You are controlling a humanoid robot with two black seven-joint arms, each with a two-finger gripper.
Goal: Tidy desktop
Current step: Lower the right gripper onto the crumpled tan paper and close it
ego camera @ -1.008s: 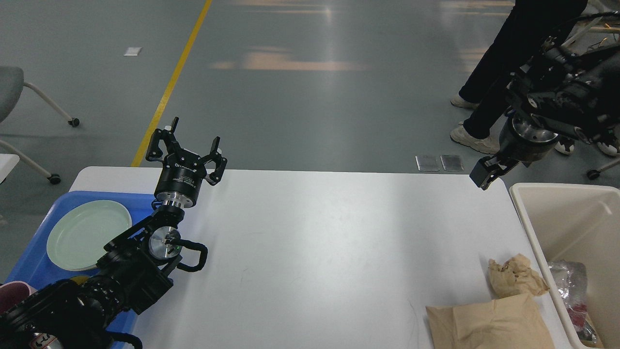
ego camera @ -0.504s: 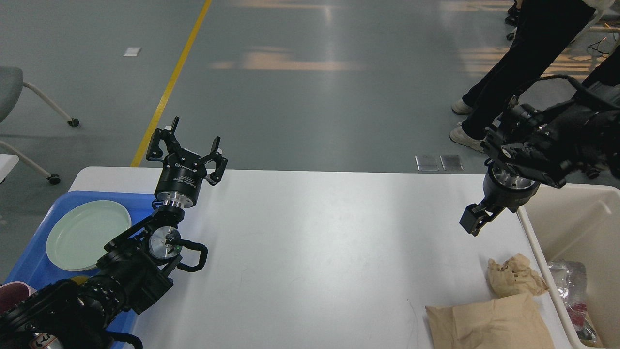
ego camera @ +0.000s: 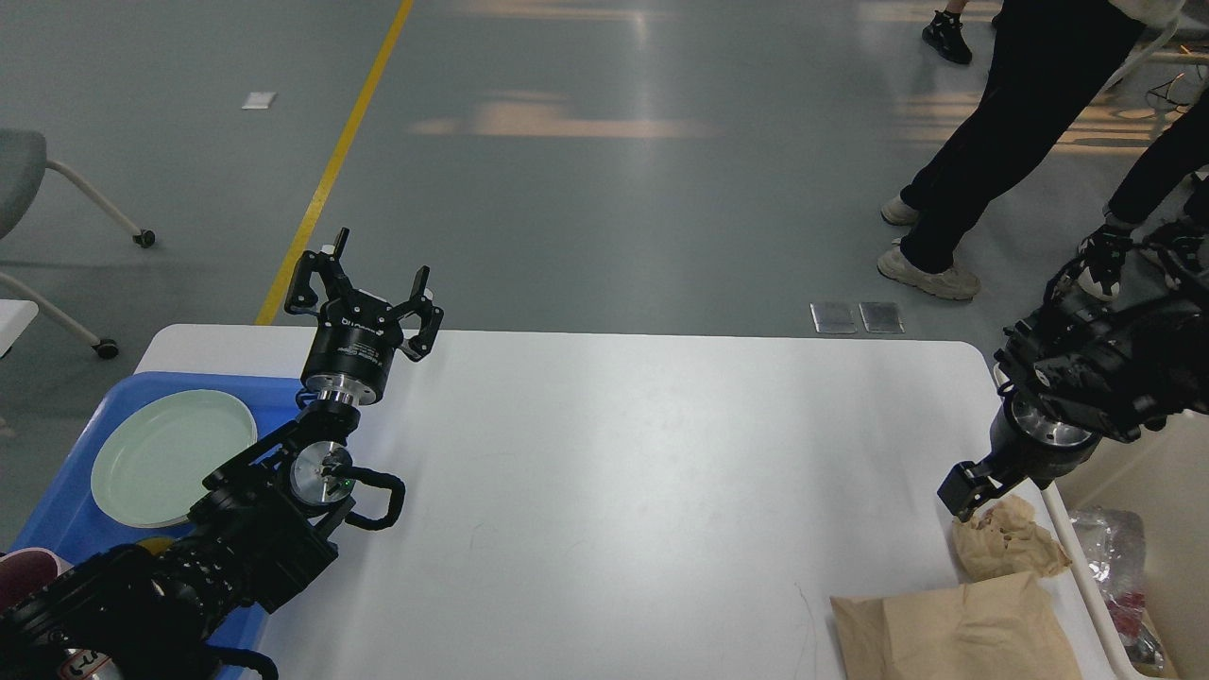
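Observation:
The white desktop fills the middle of the head view. A crumpled brown paper wad lies near its right edge, with a flat brown paper bag just in front of it. My right gripper hangs just above the wad's left end; it shows as one dark block, so its fingers cannot be told apart. My left gripper points level, away from me, over the desktop's far left corner, open and empty.
A blue tray at the left holds a pale green plate. A cream-white bin at the right edge contains a crumpled clear plastic bag. People's legs stand on the floor beyond the table. A chair is far left.
My right arm has come down and toward me, from above the far right corner to just over the paper wad. The left arm has stayed still. The people behind have shifted.

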